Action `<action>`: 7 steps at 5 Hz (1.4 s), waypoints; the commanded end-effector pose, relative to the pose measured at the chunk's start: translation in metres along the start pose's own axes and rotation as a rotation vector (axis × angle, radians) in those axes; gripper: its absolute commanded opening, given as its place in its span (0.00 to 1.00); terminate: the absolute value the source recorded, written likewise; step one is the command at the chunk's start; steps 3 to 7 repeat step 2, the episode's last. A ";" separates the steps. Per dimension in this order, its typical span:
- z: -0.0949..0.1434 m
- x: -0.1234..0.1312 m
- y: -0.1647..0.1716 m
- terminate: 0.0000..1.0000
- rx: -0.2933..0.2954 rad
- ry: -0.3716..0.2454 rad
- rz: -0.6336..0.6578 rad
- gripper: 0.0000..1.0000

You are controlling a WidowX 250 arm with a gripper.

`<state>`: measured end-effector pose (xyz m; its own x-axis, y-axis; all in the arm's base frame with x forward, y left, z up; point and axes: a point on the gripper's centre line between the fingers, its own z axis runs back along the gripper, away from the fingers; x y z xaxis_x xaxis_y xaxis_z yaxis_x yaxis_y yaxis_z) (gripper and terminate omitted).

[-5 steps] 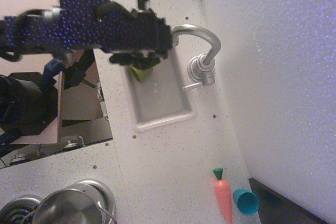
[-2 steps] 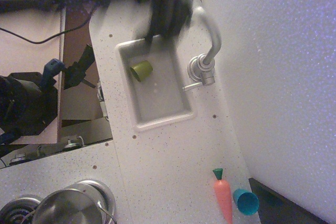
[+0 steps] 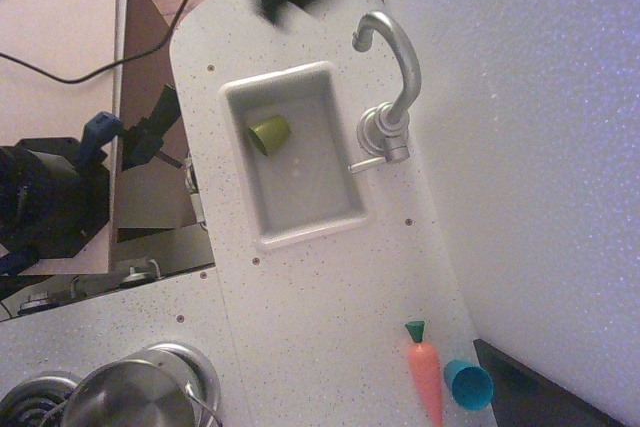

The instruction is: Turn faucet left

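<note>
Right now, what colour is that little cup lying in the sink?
The cup is olive green, seen clearly in the overhead view.

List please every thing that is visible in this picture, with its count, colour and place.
faucet: one, shiny silver, beside the sink, spout end past the sink's top corner
sink: one, white, set in the counter
cup: one, olive green, lying inside the sink
carrot: one, orange with green top, on the counter at bottom
cup: one, teal, touching the carrot
pot: one, steel, bottom left
gripper: not in view; only a dark blur at the top edge
</note>
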<state>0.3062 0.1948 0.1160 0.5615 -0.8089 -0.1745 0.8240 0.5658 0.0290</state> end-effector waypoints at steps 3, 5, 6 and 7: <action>0.063 0.072 -0.076 1.00 -0.022 0.110 -0.293 1.00; 0.063 0.072 -0.076 1.00 -0.022 0.110 -0.293 1.00; 0.063 0.072 -0.076 1.00 -0.022 0.110 -0.293 1.00; 0.063 0.072 -0.076 1.00 -0.022 0.110 -0.293 1.00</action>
